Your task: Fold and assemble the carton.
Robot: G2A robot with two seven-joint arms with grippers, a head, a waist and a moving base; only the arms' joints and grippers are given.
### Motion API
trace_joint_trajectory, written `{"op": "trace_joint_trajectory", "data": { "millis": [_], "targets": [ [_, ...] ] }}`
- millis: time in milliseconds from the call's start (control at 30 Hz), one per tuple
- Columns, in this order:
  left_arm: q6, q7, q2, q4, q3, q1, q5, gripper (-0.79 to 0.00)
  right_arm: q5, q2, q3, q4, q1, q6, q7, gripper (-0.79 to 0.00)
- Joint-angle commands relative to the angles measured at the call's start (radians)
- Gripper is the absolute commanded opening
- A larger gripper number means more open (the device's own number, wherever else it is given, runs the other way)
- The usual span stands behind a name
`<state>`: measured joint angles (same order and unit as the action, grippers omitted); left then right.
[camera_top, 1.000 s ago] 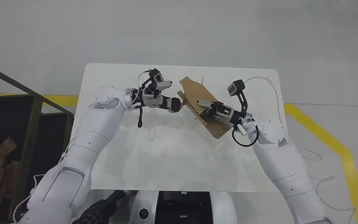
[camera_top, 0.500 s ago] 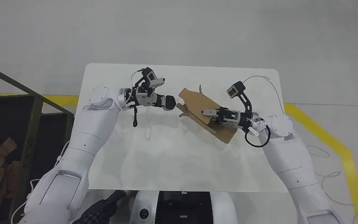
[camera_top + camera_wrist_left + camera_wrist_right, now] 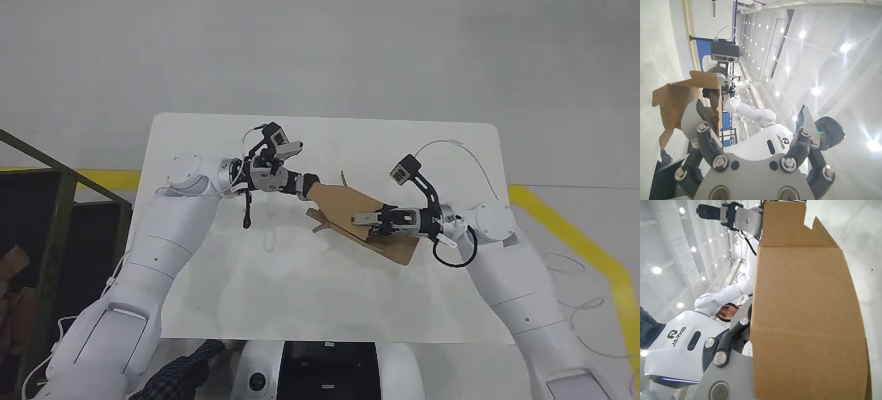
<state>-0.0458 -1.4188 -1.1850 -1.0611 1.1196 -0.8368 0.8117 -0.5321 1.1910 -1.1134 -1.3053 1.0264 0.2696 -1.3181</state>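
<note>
A brown, partly folded carton (image 3: 340, 205) is held at a slant over the middle of a white counter (image 3: 250, 290). The right pincer (image 3: 372, 217) is clamped on 1 wall of the carton. The left pincer (image 3: 306, 189) is at the carton's opposite end, fingers spread apart, with 1 finger just beside its edge.

Site: you are in a large industrial hall fitted out as a robot test floor, not a home or office. Evidence as follows. The ceiling (image 3: 810, 56) is high and white, carried on beams, with rows of round lights (image 3: 845, 47). The floor (image 3: 300, 50) is smooth and grey, with a yellow line (image 3: 110, 180) marking off the cell. One plain white table (image 3: 300, 290) stands alone in it. A green metal frame (image 3: 62, 200) stands beside it. The far wall carries blue panels (image 3: 702, 49).
</note>
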Motion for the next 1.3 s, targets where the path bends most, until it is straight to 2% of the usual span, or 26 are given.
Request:
{"op": "trace_joint_trajectory", "data": {
  "millis": [0,567,1267],
  "targets": [
    [0.001,-0.001,-0.001,-0.001,-0.005,0.001,-0.001,0.000,-0.003,0.001,0.004,0.001,-0.003,0.001,0.001,-0.785],
    [0.012,-0.018,-0.003,-0.015,0.005,0.011,0.025,0.000,0.009,0.005,0.045,0.048,-0.037,-0.019,0.009,-0.785],
    [0.036,-0.044,-0.033,-0.018,-0.093,0.051,0.016,0.000,0.034,0.009,0.086,0.029,-0.047,-0.041,0.039,-0.785]
  ]
}}
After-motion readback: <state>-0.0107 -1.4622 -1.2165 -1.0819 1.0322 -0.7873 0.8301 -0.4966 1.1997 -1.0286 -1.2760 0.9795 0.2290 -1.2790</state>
